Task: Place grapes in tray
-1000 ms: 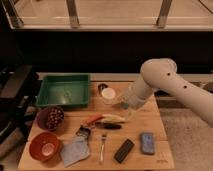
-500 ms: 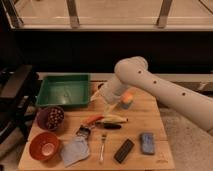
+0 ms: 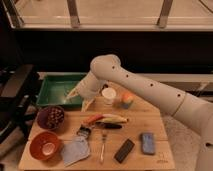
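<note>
The grapes (image 3: pixel 54 116) are dark red-purple berries lying in a round maroon bowl (image 3: pixel 41 121) at the left of the wooden table. The green tray (image 3: pixel 52 92) stands behind the bowl at the back left, with nothing showing inside it. My gripper (image 3: pixel 77 100) hangs over the tray's front right corner, above and to the right of the grapes. It is open and holds nothing. My white arm reaches in from the right.
An orange-red bowl (image 3: pixel 45 145) stands at the front left beside a grey cloth (image 3: pixel 76 149). A white cup (image 3: pixel 108 95) and an orange object (image 3: pixel 127 100) stand behind a banana (image 3: pixel 115 118). A fork (image 3: pixel 103 145), a black bar (image 3: pixel 124 150) and a blue object (image 3: pixel 148 142) lie in front.
My arm has swung left, carrying the gripper from beside the white cup to the tray's front right corner. Nothing on the table has moved.
</note>
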Motion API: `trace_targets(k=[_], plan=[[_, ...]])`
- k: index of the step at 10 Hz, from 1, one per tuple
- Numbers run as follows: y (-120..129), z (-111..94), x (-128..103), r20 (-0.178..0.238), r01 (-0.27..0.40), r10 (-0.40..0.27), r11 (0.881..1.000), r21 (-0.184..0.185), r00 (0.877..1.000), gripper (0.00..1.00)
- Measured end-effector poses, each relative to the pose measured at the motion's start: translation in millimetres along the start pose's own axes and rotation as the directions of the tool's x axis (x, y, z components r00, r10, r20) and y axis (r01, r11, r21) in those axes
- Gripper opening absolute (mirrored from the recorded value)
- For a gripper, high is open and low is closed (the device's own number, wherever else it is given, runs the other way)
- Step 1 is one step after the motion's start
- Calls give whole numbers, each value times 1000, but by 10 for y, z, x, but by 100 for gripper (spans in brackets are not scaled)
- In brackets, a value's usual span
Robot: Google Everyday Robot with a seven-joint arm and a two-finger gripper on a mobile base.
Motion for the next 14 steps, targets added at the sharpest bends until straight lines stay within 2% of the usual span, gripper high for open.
trace_targets(k=[4,6,9,14], plan=[[-2,30,-3,-9,17,-18,1000,-9,1000,65],[-147,278,-35,-40,69,-70,997,-15,997,65],[-399,790,30,-77,121,-123,992,-30,989,65],[-614,1188,214,-116,173,-177,984,-43,977,65]])
